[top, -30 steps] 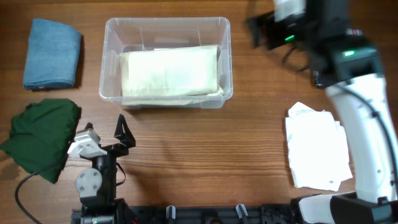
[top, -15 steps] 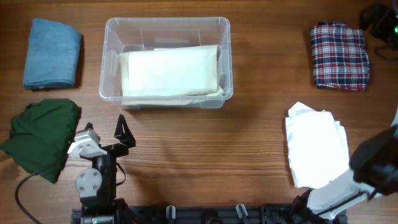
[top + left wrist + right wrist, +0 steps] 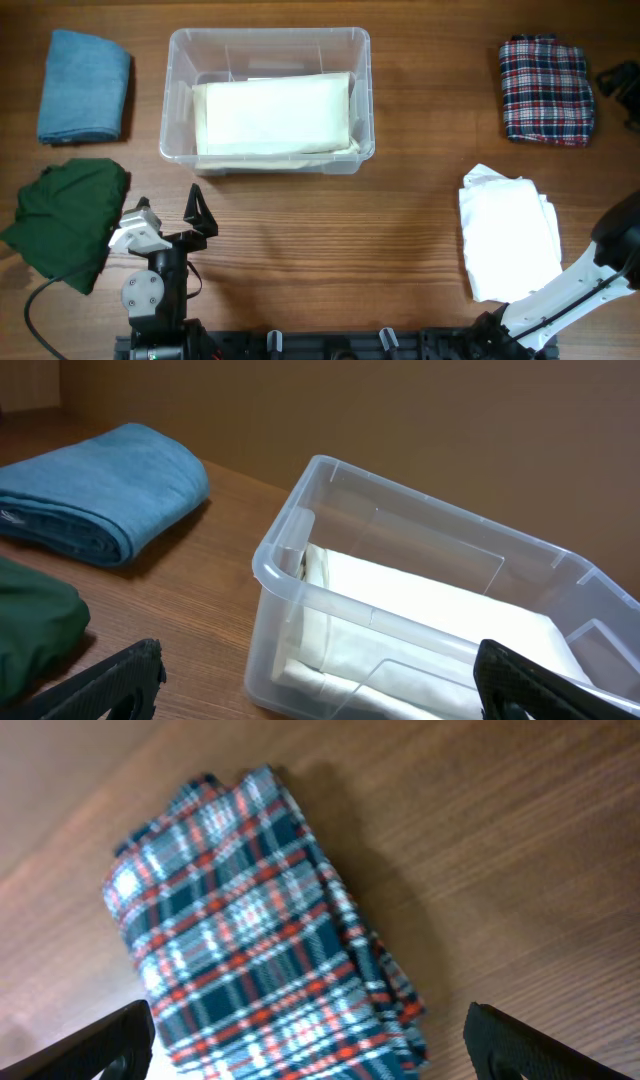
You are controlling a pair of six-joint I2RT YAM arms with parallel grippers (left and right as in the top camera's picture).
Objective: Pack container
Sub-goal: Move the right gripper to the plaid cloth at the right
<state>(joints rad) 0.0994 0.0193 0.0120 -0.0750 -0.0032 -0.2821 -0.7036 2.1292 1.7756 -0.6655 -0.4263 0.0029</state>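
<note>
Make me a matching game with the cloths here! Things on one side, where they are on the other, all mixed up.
Places are as seen from overhead.
1 blue towel
2 plaid cloth
3 cream cloth
4 green cloth

A in the container
B top right
C top left
D bottom left

Pairs: 1-C, 2-B, 3-A, 4-D

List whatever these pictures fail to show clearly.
Floor of the container: overhead, covered by the folded cream cloth.
Right gripper: overhead, cut by the right edge.
Green cloth: left wrist, mostly cut by the left and bottom edges.
Plaid cloth: right wrist, lower end cut by the bottom edge.
</note>
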